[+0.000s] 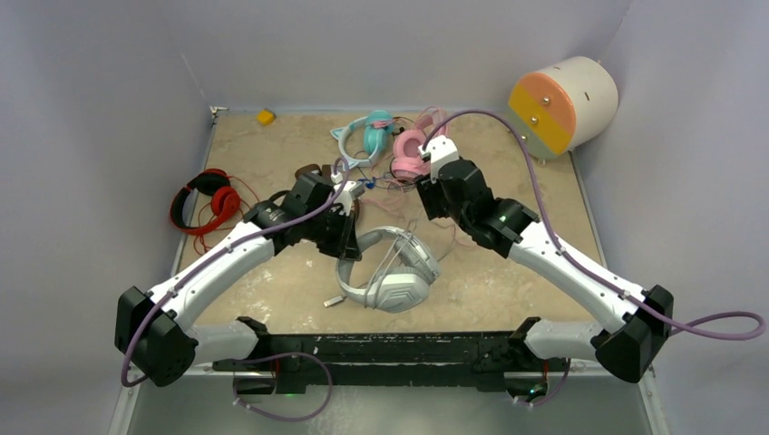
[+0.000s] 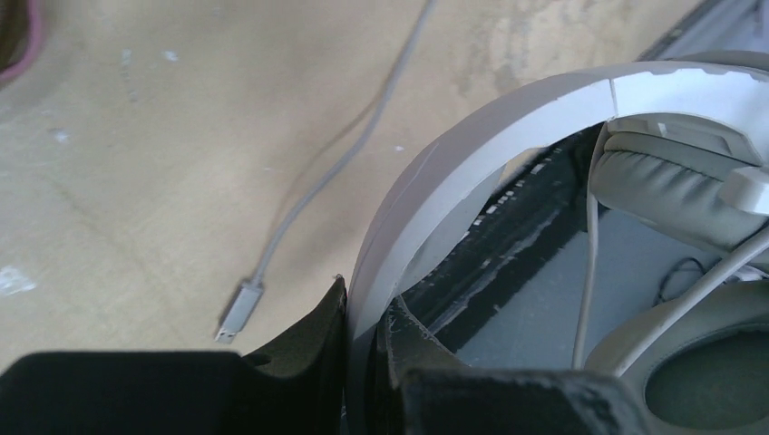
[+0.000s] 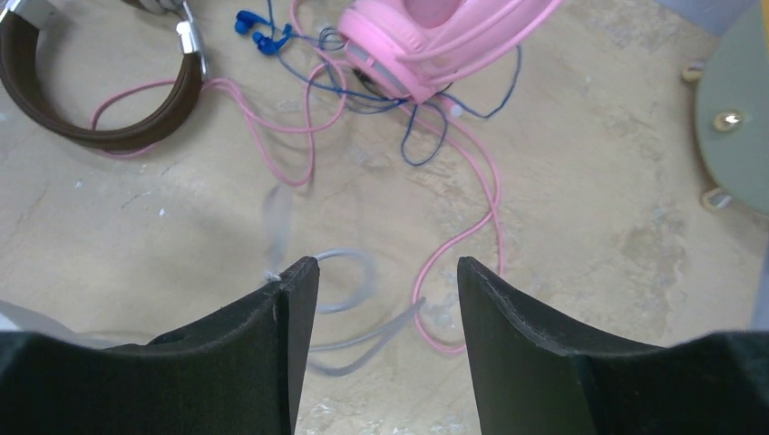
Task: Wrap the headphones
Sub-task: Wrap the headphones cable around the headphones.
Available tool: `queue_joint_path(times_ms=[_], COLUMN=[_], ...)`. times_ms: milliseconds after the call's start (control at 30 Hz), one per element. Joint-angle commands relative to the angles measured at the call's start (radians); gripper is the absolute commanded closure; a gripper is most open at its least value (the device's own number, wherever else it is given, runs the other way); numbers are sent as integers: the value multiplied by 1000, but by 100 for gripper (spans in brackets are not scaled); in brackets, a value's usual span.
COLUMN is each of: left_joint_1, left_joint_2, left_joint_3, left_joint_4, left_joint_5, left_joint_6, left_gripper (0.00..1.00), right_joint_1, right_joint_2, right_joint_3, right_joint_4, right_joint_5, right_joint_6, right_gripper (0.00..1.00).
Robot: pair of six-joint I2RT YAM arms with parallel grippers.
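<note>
Grey-white headphones (image 1: 392,276) are held over the table (image 1: 508,272) from above, near the arm bases, my left gripper (image 1: 348,246) at their band. Left wrist: jaws clamped tight on that headband. Right wrist: right gripper (image 3: 388,272) spread open over a loose grey cable (image 3: 363,265), pink headphones (image 3: 426,36) beyond.

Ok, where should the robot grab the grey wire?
Probably its loose loop, from straight above: the grey wire curls in the air between the open right gripper's fingers. Mind the pink cord close by.
</note>
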Motion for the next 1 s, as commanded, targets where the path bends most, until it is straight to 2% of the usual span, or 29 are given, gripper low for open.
queue_joint_path(times_ms=[0, 167, 367, 567, 733, 800, 967], left_joint_1=[23, 26, 57, 104, 115, 116, 119], left_joint_2=[-78, -89, -85, -89, -90, -70, -41], left_joint_3=[-11, -8, 12, 63, 133, 192, 302], left_joint_4=[175, 181, 142, 80, 29, -39, -107], left_joint_5=[293, 403, 421, 426, 382, 328, 335], left_joint_6=[-63, -95, -113, -114, -122, -114, -124], left_gripper=[100, 100, 100, 100, 100, 100, 100], right_joint_1=[-12, -28, -39, -90, -102, -103, -103], right_joint_2=[6, -7, -81, -235, -332, -366, -443], right_joint_3=[-71, -142, -200, -317, -424, -489, -693], right_joint_4=[61, 148, 181, 186, 238, 298, 580], right_joint_5=[-84, -182, -148, -132, -230, -291, -406], right_joint_6=[34, 42, 58, 108, 183, 225, 253], right_gripper=[39, 39, 38, 39, 38, 38, 37])
